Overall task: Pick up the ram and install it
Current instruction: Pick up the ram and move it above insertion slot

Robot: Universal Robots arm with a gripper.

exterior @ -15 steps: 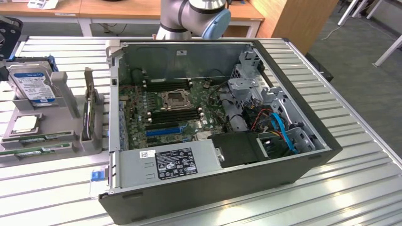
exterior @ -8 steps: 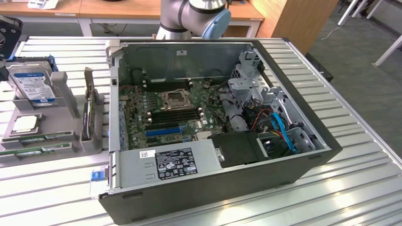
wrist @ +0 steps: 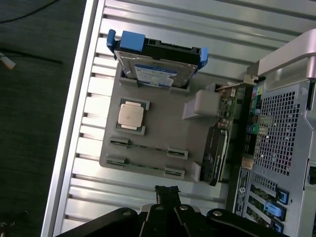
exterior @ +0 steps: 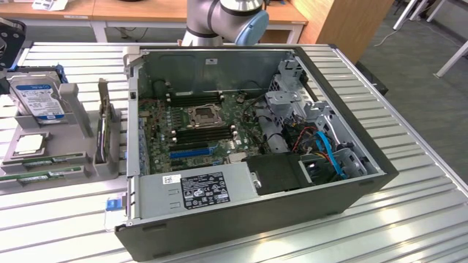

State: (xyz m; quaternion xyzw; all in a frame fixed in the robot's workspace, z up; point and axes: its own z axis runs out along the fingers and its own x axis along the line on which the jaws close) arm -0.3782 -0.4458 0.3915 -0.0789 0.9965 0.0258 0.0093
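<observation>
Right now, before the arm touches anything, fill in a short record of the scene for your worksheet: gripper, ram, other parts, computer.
Gripper: gripper shut, holding nothing, clear of the ram
Ram: two ram sticks standing on edge in slots of the grey holder, neither lifted
Other parts in holder: hard drive upright, processor flat, expansion card on edge
Computer: case lying open beside the holder, motherboard exposed

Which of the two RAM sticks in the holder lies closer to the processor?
The thin green stick beside the square silver processor; the other green stick lies along the outer edge of the grey holder.
</observation>
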